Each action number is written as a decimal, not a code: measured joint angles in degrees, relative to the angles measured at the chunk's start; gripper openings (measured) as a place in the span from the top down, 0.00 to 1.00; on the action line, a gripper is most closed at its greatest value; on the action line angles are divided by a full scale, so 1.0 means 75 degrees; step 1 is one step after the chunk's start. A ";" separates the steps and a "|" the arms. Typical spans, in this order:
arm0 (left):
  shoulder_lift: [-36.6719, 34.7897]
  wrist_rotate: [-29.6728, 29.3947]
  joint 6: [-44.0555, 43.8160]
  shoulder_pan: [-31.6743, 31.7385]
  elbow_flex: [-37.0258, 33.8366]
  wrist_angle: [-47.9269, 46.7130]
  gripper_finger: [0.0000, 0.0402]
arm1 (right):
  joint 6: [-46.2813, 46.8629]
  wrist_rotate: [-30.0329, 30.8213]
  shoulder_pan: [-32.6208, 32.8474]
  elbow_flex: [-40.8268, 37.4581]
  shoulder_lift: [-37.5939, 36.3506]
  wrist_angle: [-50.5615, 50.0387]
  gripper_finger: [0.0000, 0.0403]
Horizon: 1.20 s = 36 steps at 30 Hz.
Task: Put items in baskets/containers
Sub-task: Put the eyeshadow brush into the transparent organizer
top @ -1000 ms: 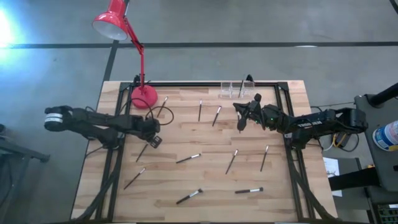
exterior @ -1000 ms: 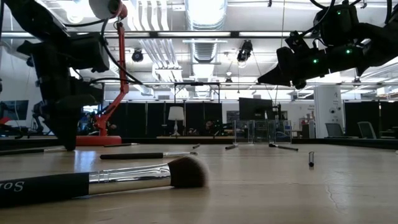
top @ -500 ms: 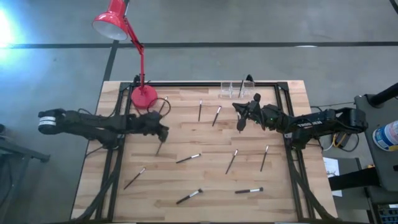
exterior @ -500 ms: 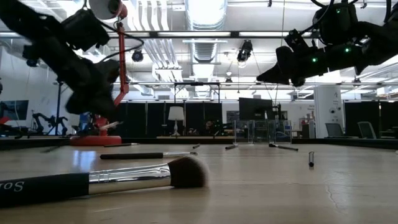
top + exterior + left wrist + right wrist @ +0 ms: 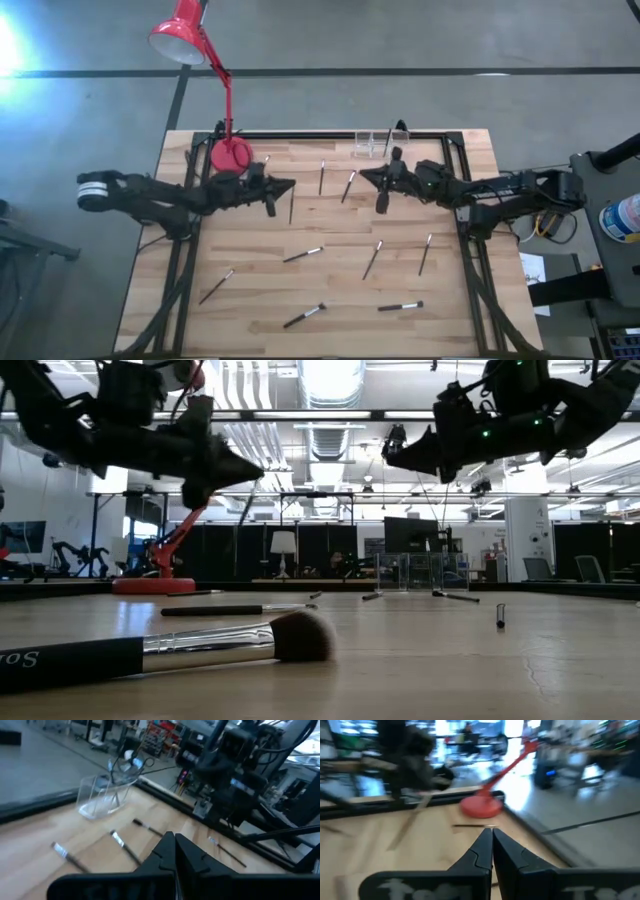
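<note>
Currently left gripper (image 5: 282, 186), left of frame centre, is gripping a makeup brush (image 5: 291, 203) hanging downward. Right gripper (image 5: 372, 178) is hovering clenched, below the clear organiser (image 5: 380, 144) at upper centre.

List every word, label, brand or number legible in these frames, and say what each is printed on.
"So" in pale letters, cut off by the picture's edge, on the dark handle of the large makeup brush lying nearest the low camera.
Label on the white container beside the table: too small to read.
Nothing else legible in any view.
</note>
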 joint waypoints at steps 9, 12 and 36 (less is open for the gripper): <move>0.1819 0.1091 0.0581 0.0317 0.1448 0.0920 1.00 | 0.1564 -0.1235 0.0206 0.0851 0.2042 0.0327 0.94; 0.2286 0.1207 0.0702 0.0341 0.1756 0.1187 1.00 | 0.1945 -0.1427 0.0347 0.1174 0.2694 0.0639 0.88; 0.2562 0.1704 0.0961 0.0395 0.1915 0.1763 1.00 | 0.2459 -0.1318 0.0431 0.3094 0.4421 0.1433 0.76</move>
